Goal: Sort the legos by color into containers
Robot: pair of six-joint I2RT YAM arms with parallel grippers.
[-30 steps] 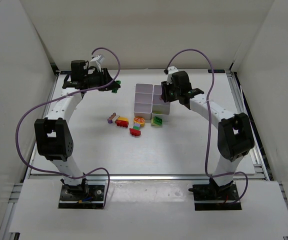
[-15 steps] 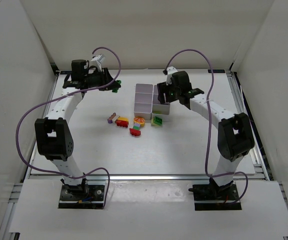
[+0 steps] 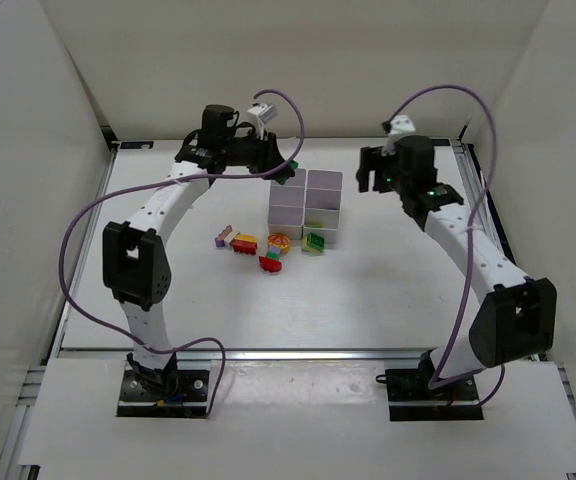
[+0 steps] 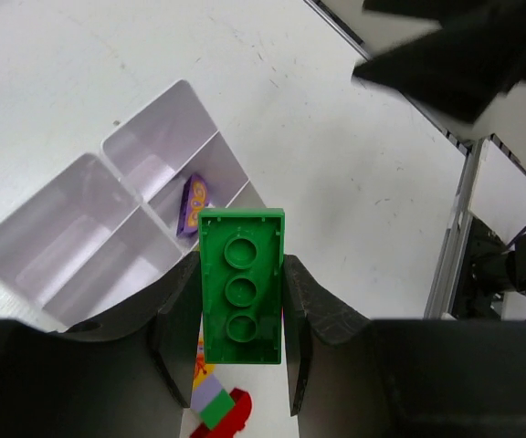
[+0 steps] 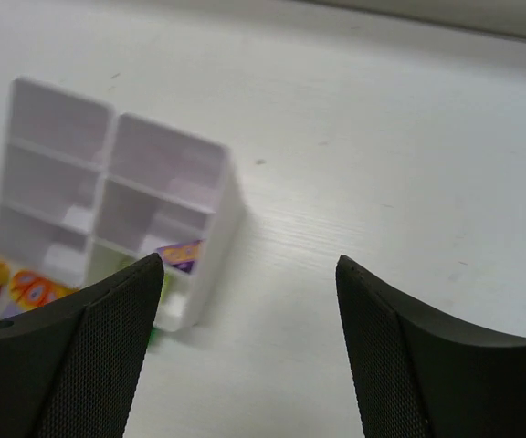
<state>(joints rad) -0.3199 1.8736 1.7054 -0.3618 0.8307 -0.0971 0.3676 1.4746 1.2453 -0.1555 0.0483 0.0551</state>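
My left gripper (image 3: 286,172) is shut on a green lego (image 4: 241,285), held over the back left corner of the white containers (image 3: 305,205). In the left wrist view the containers (image 4: 140,207) lie below, with a purple lego (image 4: 193,203) in one cell. My right gripper (image 3: 368,178) stands open and empty, to the right of the containers. Its wrist view shows the containers (image 5: 219,233) and the purple lego (image 5: 180,255) in a cell. Loose legos lie in front of the containers: pink (image 3: 224,235), yellow and red (image 3: 244,243), orange (image 3: 279,241), red (image 3: 271,262) and green (image 3: 315,241).
White walls close the table in at the back and both sides. A metal rail (image 3: 288,352) runs along the near edge. Purple cables loop above both arms. A purple, green and red lego (image 4: 219,409) shows under my left fingers.
My left arm has swung right from the table's back left, carrying the green lego to the containers. My right gripper has opened and drawn back to the right, away from the containers.
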